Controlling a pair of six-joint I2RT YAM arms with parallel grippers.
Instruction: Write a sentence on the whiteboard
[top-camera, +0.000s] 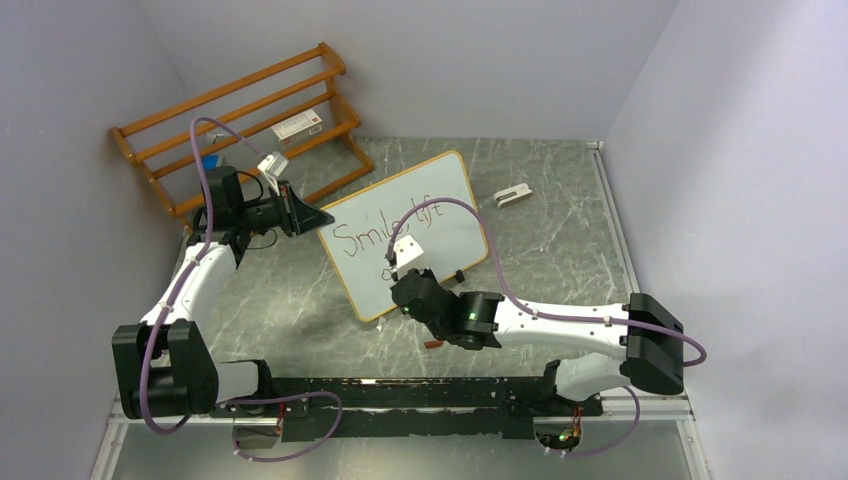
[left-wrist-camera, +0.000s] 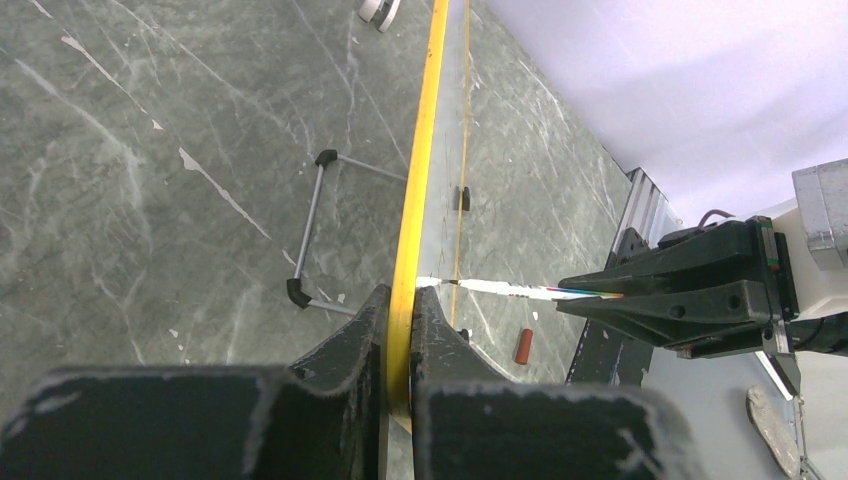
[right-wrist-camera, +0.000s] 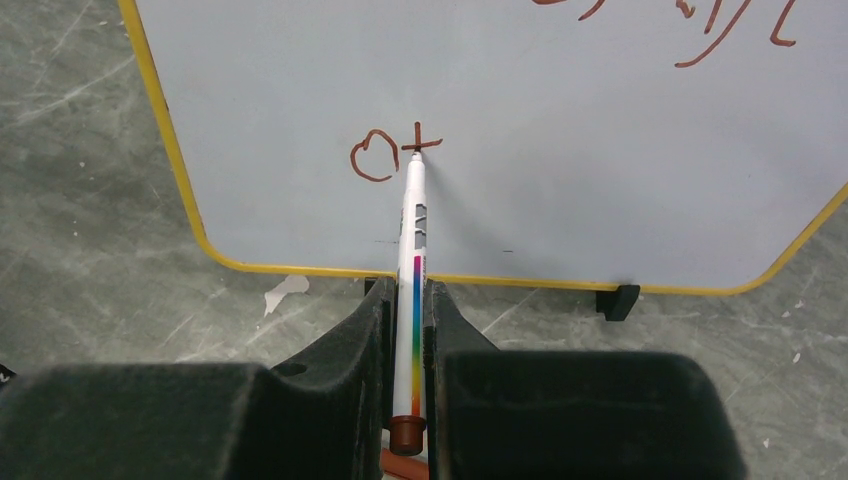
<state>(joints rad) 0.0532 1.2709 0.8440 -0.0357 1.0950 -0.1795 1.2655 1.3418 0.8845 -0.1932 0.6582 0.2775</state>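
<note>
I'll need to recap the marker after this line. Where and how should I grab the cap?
Grip the cap across its round sides, coming straight down from above. It looks like a short cylinder lying on its side on the table, in front of the whiteboard, with bare table around it, so jaws should fit either side.

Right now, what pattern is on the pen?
A rainbow stripe down the white pen, clearest in the right wrist view.
</note>
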